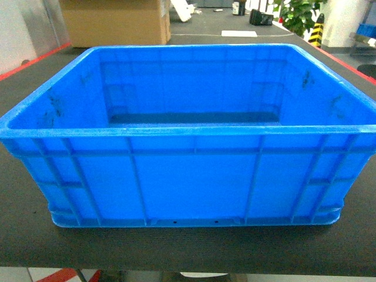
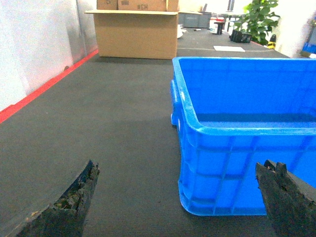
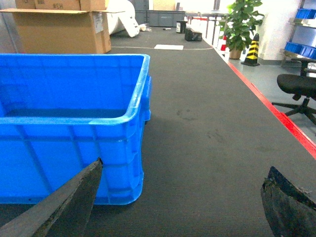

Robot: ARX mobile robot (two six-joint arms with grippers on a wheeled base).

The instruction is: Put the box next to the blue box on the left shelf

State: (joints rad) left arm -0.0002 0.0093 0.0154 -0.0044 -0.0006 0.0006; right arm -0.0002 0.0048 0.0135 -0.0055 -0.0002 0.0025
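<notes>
The box (image 1: 188,176), a large bright-blue open-top ribbed crate, sits empty on a dark mat and fills the head view. Neither gripper shows in the head view. My left gripper (image 2: 177,173) is open, low over the mat in front of the box's (image 2: 237,163) near left corner, nothing between its fingers. My right gripper (image 3: 182,173) is open too, in front of the box's (image 3: 69,133) near right corner, its left finger (image 3: 74,197) overlapping the crate wall in view. The left shelf and the other blue box are out of view.
The dark mat (image 1: 194,247) has red-lined edges (image 3: 276,113) on both sides. A big cardboard box (image 2: 137,34) stands behind the crate. Past the right edge are an office chair (image 3: 298,89), a striped cone (image 3: 253,49) and a potted plant (image 3: 241,24).
</notes>
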